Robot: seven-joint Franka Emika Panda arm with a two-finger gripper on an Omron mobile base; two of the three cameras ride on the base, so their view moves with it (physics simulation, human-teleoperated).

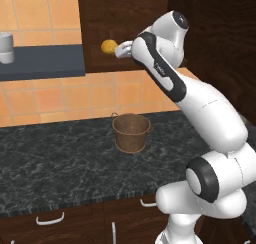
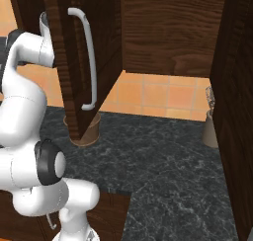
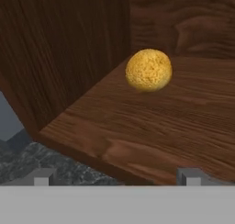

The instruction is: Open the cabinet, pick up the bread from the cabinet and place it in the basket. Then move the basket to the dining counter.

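Up in the left base view, the bread (image 1: 109, 46) sat on the floor of the open cabinet (image 1: 107, 18), just beside the claw (image 1: 121, 49), which pointed at it from the right. Whether the tips touched the bread was hard to judge from this side, as the hand was small and partly lost against the dark wood. The arm rose from the lower right, bent at the elbow and stretched up and leftward so the hand reached into the cabinet at shelf level. Below, the basket (image 1: 131, 132) stood upright on the black counter (image 1: 60, 158), well apart from the claw, its wire handle lying back over the rim.

In the right base view, the cabinet door (image 2: 86, 57) stood swung open with its silver bar handle (image 2: 87, 57) facing the camera. The arm climbed from the lower left and passed behind the door. The basket showed partly below the door's lower edge. A beige holder (image 2: 211, 121) stood near the right wall.

In the hand view, the fingertips (image 3: 42, 177) stood spread wide at the bottom, holding nothing. The bread lay ahead of them on the wooden shelf, between their lines and a little toward the right one, clearly apart from both, near the cabinet's back corner.
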